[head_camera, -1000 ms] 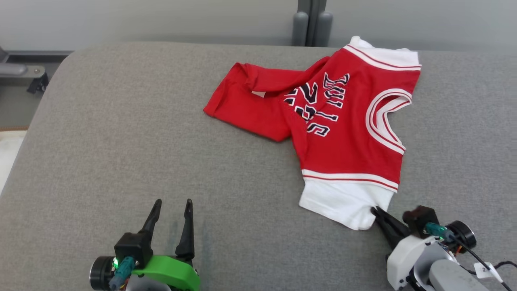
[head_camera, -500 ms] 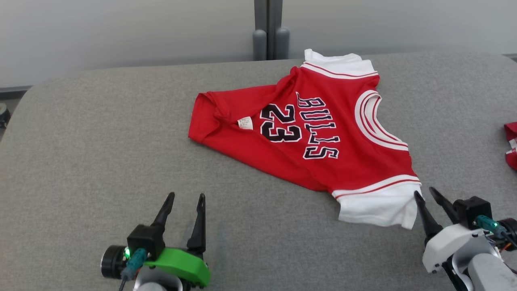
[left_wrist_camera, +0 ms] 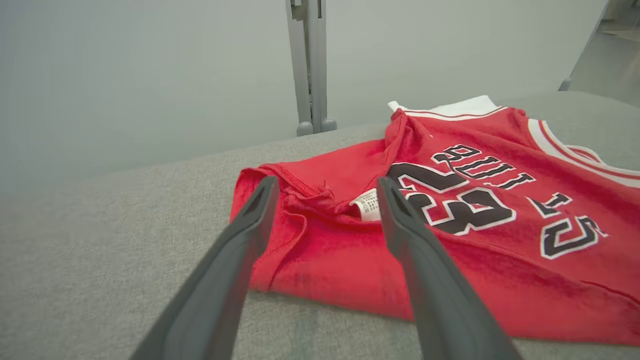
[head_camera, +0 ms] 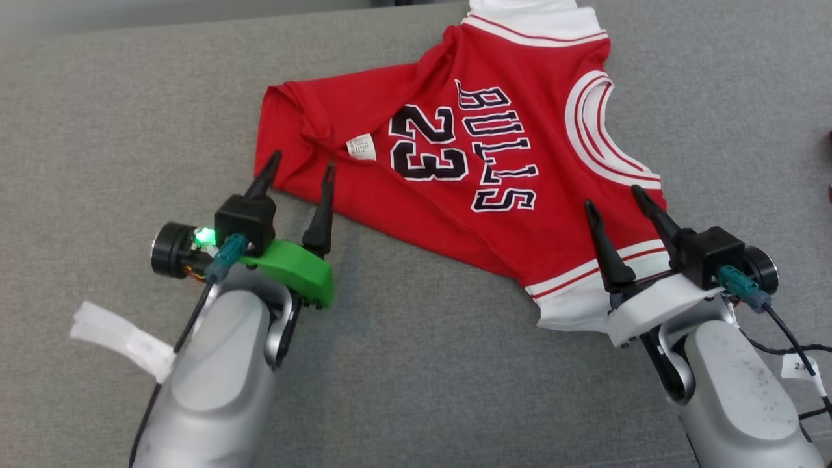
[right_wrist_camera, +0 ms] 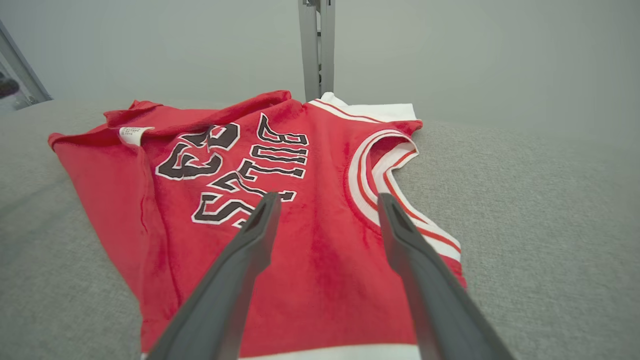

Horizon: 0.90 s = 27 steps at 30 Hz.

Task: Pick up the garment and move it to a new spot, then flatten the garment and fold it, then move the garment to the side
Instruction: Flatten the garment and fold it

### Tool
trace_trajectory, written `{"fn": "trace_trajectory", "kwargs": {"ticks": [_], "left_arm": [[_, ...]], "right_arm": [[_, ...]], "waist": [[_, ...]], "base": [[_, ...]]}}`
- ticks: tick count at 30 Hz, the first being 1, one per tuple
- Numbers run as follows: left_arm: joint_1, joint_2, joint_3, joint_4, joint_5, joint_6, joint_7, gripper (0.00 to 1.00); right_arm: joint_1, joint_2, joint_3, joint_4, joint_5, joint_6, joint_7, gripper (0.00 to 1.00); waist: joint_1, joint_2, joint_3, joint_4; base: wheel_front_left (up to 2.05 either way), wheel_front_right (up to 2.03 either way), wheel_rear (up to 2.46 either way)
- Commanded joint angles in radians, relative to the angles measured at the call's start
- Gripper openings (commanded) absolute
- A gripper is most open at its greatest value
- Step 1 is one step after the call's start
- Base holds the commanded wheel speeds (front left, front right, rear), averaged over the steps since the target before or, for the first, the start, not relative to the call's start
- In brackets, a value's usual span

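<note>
Where the right gripper (head_camera: 612,197) gapes, the garment (head_camera: 546,130) lies beneath.

Light's flat and diffuse, overhead, no glare. Faint soft shadows on the grey worktop (head_camera: 97,97) under the jaws. Head view sharp. Wrist views: wide-angle bowing at edges, jaws blur toward the bottom, back wall (left_wrist_camera: 150,75) hazy; jersey (head_camera: 552,227) print crisp.

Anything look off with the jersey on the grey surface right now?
Yes. The red Bulls jersey isn't flat: its hem end, by the left gripper, is bunched and folded over, so the white care label shows on top. It also lies slantwise on the grey cushion. No damage visible.
</note>
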Motion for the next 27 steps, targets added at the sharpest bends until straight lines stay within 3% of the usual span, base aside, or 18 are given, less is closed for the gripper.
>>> {"fn": "trace_trajectory", "kwargs": {"ticks": [1, 7, 13, 14, 15, 16, 21, 27], "left_arm": [[-0.049, 0.005, 0.005, 0.043, 0.014, -0.003, 0.0, 1.0], [-0.188, 0.029, 0.024, 0.24, 0.04, 0.026, 0.0, 1.0], [-0.263, 0.04, 0.034, 0.37, 0.032, 0.025, 0.0, 1.0], [-0.269, 0.042, 0.035, 0.376, 0.031, 0.023, 0.0, 0.76], [-0.274, 0.042, 0.036, 0.382, 0.03, 0.021, 0.0, 0.2], [-0.276, 0.042, 0.036, 0.386, 0.029, 0.019, 0.0, 0.0], [-0.254, 0.035, 0.045, 0.379, 0.012, 0.008, 0.0, 0.0], [-0.182, 0.02, 0.056, 0.263, 0.0, -0.006, 0.0, 0.0]], "right_arm": [[-0.016, 0.007, 0.003, -0.011, 0.004, -0.002, 0.0, 1.0], [-0.044, 0.028, 0.028, -0.021, -0.002, -0.002, 0.0, 1.0], [-0.056, 0.039, 0.03, -0.021, 0.001, -0.002, 0.0, 1.0], [-0.056, 0.041, 0.029, -0.022, 0.001, -0.002, 0.0, 1.0], [-0.055, 0.042, 0.027, -0.022, 0.0, -0.002, 0.0, 1.0], [-0.054, 0.043, 0.026, -0.022, 0.0, -0.002, 0.0, 1.0], [-0.036, 0.045, 0.015, -0.015, -0.005, -0.002, 0.0, 1.0], [-0.005, 0.038, -0.007, 0.006, -0.004, -0.002, 0.0, 1.0]], "waist": [[0.0, -0.0001, 0.083, -0.047], [0.0, -0.0001, 0.128, -0.079], [0.0, -0.0001, 0.144, -0.094], [0.0, -0.0001, 0.145, -0.095], [0.0, -0.0001, 0.145, -0.094], [0.0, -0.0001, 0.145, -0.094], [0.0, -0.0001, 0.126, -0.078], [0.0, -0.0001, 0.062, -0.03]], "base": [[0.0, 0.0, 0.0], [0.0, 0.0, 0.0], [0.0, 0.0, 0.0], [0.0, 0.0, 0.0], [0.0, 0.0, 0.0], [0.0, 0.0, 0.0], [0.0, 0.0, 0.0], [0.0, 0.0, 0.0]]}}
